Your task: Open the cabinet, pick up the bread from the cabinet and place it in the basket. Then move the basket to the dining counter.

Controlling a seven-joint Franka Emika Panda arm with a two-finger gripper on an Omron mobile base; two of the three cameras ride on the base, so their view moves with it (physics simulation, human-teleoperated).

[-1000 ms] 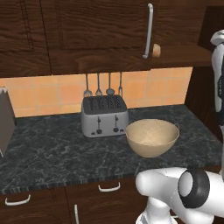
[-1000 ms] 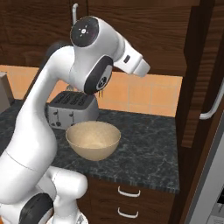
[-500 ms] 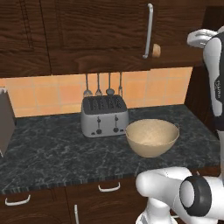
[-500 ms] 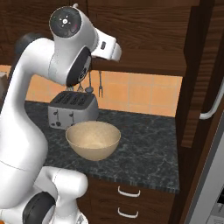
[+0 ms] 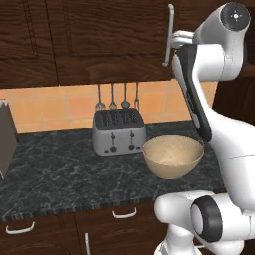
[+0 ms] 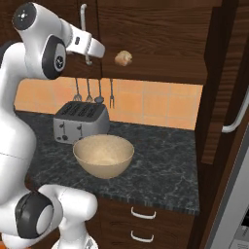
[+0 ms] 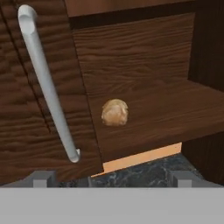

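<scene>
**A:** Where is the bread (image 7: 115,112) relative to the fingers (image 7: 44,178)?

**B:** Ahead of them and a little below, on the cabinet (image 7: 144,96) shelf, just beside the edge of the door with the silver handle (image 7: 46,83). The basket (image 6: 103,154) sits far below the fingers on the dark countertop (image 6: 160,165), beside the toaster (image 6: 80,121).

**A:** Are the fingers holding anything?

**B:** No. The two tips stand well apart, released, nothing between them.

**A:** How will the bun handle?

**B:** My guess: light, soft, slightly squashy, not slippery. I would close gently across its widest middle from both sides; a hard pinch could dent it, and its round shape may let it roll on the shelf.

**A:** Counts?

**B:** One bun, one basket, one toaster, four utensils (image 5: 117,97) hanging on the tiled wall, one handle near the fingers.
</scene>
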